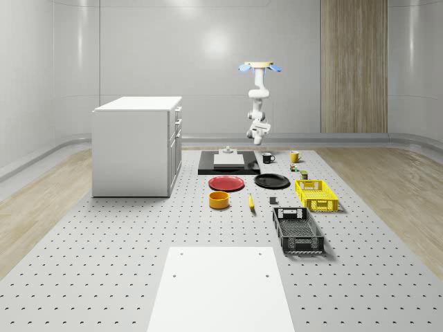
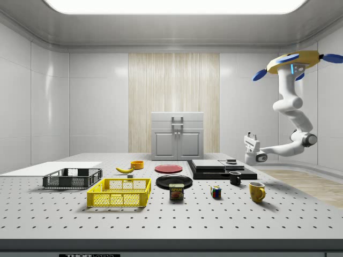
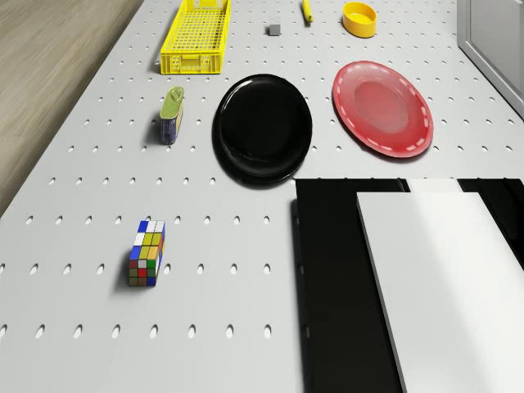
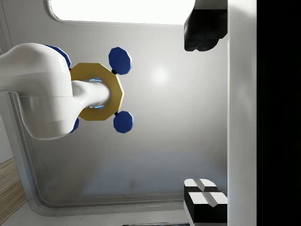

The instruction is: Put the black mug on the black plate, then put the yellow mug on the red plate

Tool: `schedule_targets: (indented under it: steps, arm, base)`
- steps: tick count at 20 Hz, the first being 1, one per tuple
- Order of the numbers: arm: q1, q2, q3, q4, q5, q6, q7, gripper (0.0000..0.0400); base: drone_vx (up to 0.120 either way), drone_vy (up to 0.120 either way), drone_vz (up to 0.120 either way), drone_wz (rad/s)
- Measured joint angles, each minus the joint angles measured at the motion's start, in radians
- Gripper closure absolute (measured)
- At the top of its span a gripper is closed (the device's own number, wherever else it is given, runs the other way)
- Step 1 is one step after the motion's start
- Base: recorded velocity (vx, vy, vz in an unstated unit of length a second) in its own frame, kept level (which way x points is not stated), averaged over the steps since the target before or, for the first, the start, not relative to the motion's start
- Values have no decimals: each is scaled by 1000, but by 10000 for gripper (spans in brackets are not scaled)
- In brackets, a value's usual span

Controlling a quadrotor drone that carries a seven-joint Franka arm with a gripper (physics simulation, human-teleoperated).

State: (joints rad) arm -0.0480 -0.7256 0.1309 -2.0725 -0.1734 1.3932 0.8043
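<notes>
The black mug (image 1: pixel 268 158) (image 2: pixel 235 178) stands upright on the table beside the black slab. To its right in the whole-scene view is the yellow mug (image 1: pixel 294 156) (image 2: pixel 256 191). Nearer the camera lie the black plate (image 1: pixel 272 181) (image 3: pixel 263 128) and the red plate (image 1: pixel 227 182) (image 3: pixel 382 107), both bare. The drone (image 1: pixel 259 67) (image 2: pixel 293 62) (image 4: pixel 96 92) hovers high by the table's far end, beyond the mugs. Its arm bends down and the gripper (image 1: pixel 259 135) (image 2: pixel 250 137) (image 4: pixel 204 115) hangs above the black mug, pointing upward, open and holding nothing.
A black slab (image 1: pixel 208 166) (image 3: pixel 344 286) carries a white box (image 1: pixel 228 160) (image 3: pixel 442 278). A white cabinet (image 1: pixel 138 145) stands at the whole-scene view's left. A Rubik's cube (image 3: pixel 146 253), can (image 3: pixel 172 115), yellow basket (image 1: pixel 316 194), black basket (image 1: pixel 297 229), banana (image 1: pixel 250 201) and yellow bowl (image 1: pixel 219 200) lie around.
</notes>
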Motion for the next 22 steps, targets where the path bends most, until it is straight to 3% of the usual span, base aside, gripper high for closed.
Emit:
schedule_targets:
  steps: [7, 10, 13, 17, 22]
  arm:
    - [-84, -25, 255, -102, -370, 18, 57, 0]
    - [-156, -55, 436, -235, -656, 31, 118, 0]
    - [-260, -98, 627, -427, -995, 31, 219, 0]
    - [-457, -154, 833, -654, -1403, -27, 396, 0]
    - [-710, -217, 989, -781, -1685, -142, 579, 0]
  base:
    - [91, 0, -120, 0]
    - [120, 0, -120, 0]
    - [120, 0, -120, 0]
    - [120, 0, -120, 0]
    - [48, 0, -120, 0]
